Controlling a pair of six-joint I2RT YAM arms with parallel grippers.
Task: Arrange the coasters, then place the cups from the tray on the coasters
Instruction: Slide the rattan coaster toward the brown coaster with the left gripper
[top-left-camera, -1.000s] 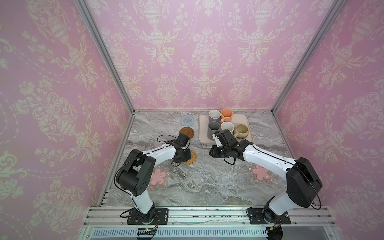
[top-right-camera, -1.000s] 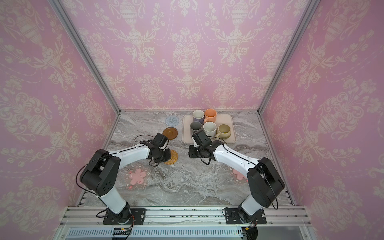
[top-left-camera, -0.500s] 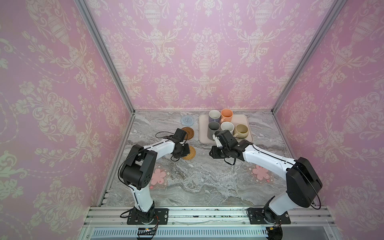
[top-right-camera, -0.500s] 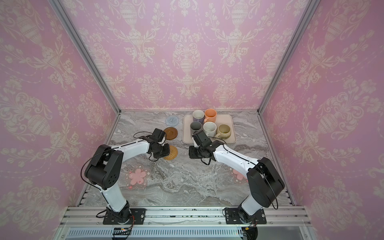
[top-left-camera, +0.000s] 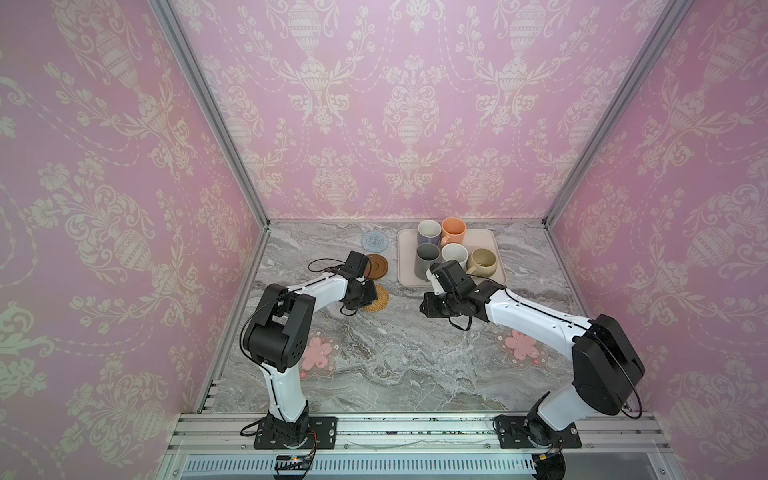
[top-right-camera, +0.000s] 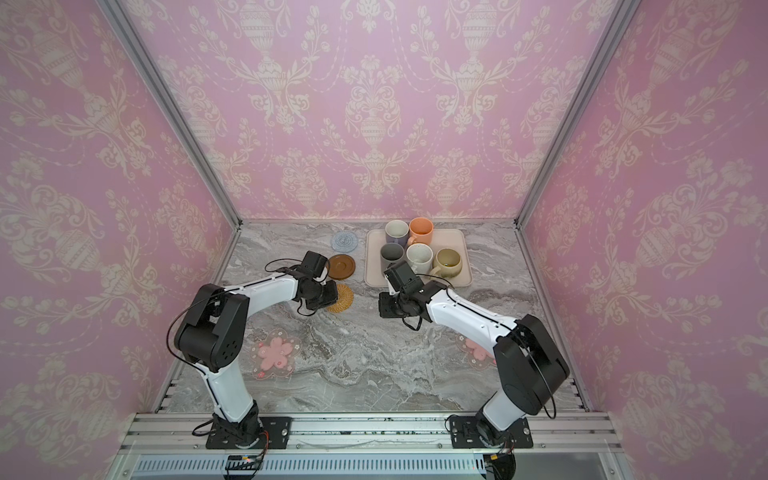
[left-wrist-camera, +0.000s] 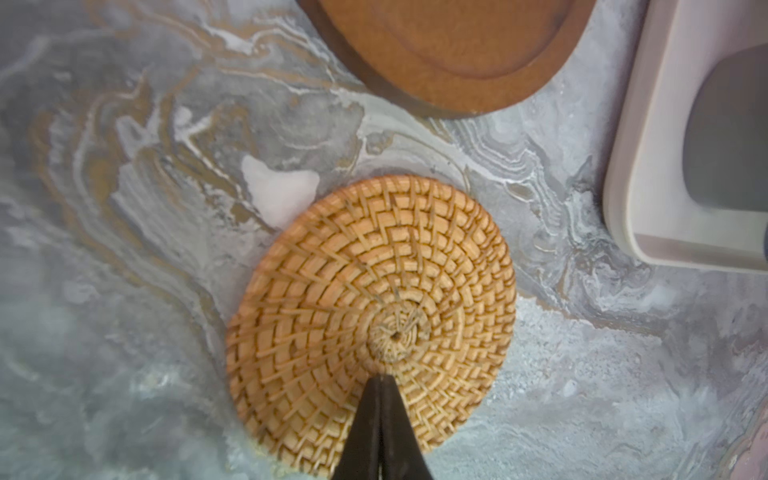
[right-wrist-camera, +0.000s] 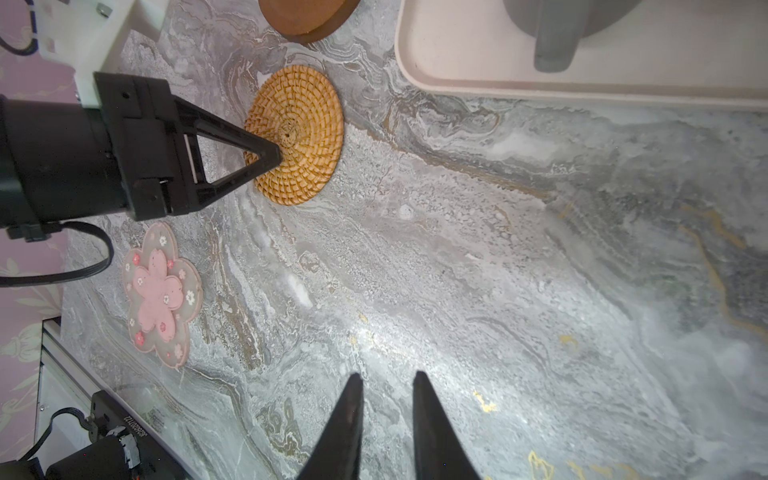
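My left gripper (left-wrist-camera: 382, 378) is shut, its joined tips pressing on top of the tan rattan coaster (left-wrist-camera: 374, 299) near its centre; the right wrist view shows those tips (right-wrist-camera: 276, 156) on the coaster too. That coaster (top-left-camera: 379, 298) lies flat just in front of the brown disc (top-left-camera: 376, 266). The light-blue coaster (top-left-camera: 375, 240) sits behind them. Two flower coasters (top-left-camera: 318, 353) (top-left-camera: 519, 348) lie nearer the front. Several cups, among them dark grey (top-left-camera: 427, 257) and peach (top-left-camera: 454, 230), stand on the tray (top-left-camera: 484, 239). My right gripper (right-wrist-camera: 386, 376) hovers over bare marble, jaws a narrow gap apart, empty.
The tray's near rim (right-wrist-camera: 457, 83) runs close beside my right arm. The left arm's cable (top-left-camera: 324, 264) loops above the table by the brown disc. Pink walls close in the left, right and back.
The left gripper has slid the rattan coaster away from the front, closer to the brown disc. The right arm has not moved.
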